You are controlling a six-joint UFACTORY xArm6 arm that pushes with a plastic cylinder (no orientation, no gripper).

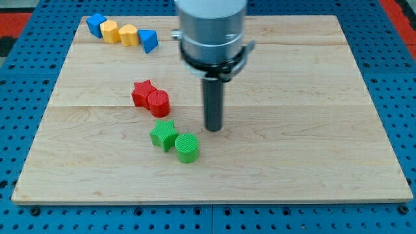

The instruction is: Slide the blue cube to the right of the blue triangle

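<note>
Wooden board [312, 130] spreads wide, and my tip [214, 129] sits on it mid-board, touching nothing (bare rod, grasping nothing), just right of the green star [163, 134] and green cylinder [187, 147]. Red star [142, 92] touches red cylinder [158, 103]. Top left, a row: blue cube [96, 25], two yellow blocks [119, 32], blue triangle [149, 41].
</note>
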